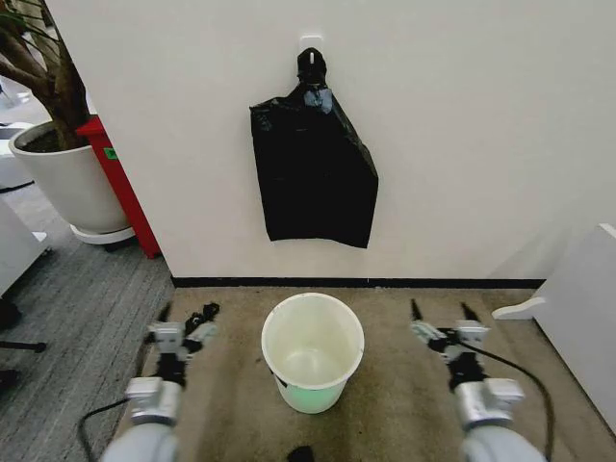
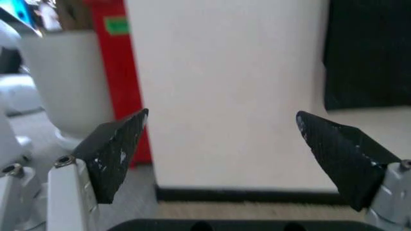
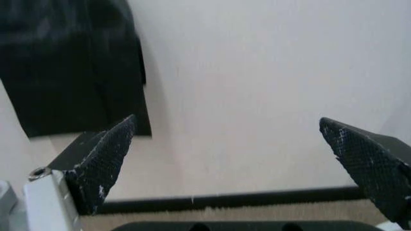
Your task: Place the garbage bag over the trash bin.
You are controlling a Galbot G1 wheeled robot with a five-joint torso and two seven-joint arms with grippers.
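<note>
No readable writing anywhere. The only label-like mark is a small green tag point(image 1: 111, 152) on the red cabinet point(image 1: 125, 188) at left; its print is too small to make out. The same tag appears as a green patch in the left wrist view, also illegible.

Bag point(image 1: 313, 164): black, glossy, crinkled, hanging flat against the white wall point(image 1: 462, 135) from a hook point(image 1: 311, 46) near the top. Gathered and tied at the neck, widening below; its bottom edge ends well above the floor. It hangs directly above and behind the bin.

Bin point(image 1: 312, 351): cream-white round bucket, upright on the tan carpet point(image 1: 404, 404) just in front of the black baseboard point(image 1: 385, 283). Mouth open, inside bare, greenish tint on the lower wall. It stands between the two arms, touching neither.

Left gripper point(image 1: 183, 316): well above the carpet, left of the bin, arm reaching forward toward the wall. Fingers spread wide with nothing between them; the left wrist view shows both black fingertips point(image 2: 119, 149) far apart, wall and baseboard visible in the gap.

Right gripper point(image 1: 441, 314): mirror pose right of the bin, at about the same height and reach. Fingers also spread wide and holding nothing; in the right wrist view the textured tips point(image 3: 103, 159) frame bare wall, with the bag off to one side.

White plant pot point(image 1: 67, 178) with a tree stands far left, beside the cabinet.
</note>
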